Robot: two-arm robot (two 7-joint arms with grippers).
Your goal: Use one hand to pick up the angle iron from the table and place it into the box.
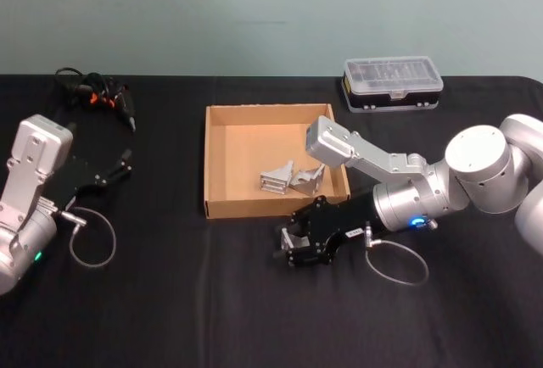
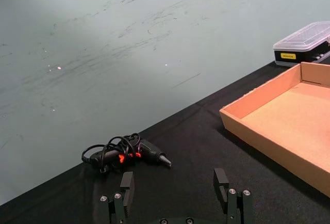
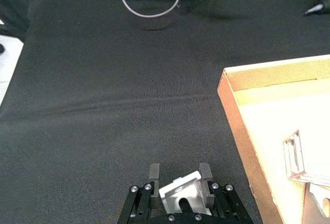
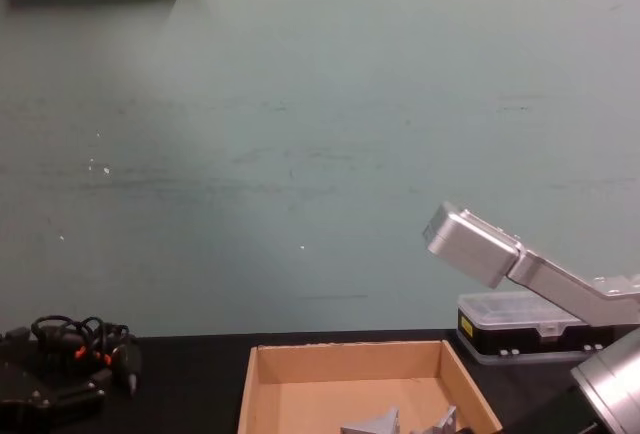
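My right gripper (image 1: 287,245) hovers low over the black table (image 1: 170,300), just in front of the box's near wall. In the right wrist view the gripper (image 3: 179,171) is shut on a silver angle iron (image 3: 178,189) held between its fingers. The tan cardboard box (image 1: 225,143) sits at the table's middle; two more angle irons (image 1: 277,180) (image 1: 307,180) lie inside it near the front right. The chest view shows the box (image 4: 345,362) from the front. My left gripper (image 1: 119,169) is parked at the left, open (image 2: 174,180) and holding nothing.
A black plastic case with a clear lid (image 1: 392,82) stands behind the box at the back right. A black tool with an orange trigger and coiled cord (image 1: 97,95) lies at the back left. Grey cable loops hang from both wrists (image 1: 92,236) (image 1: 397,262).
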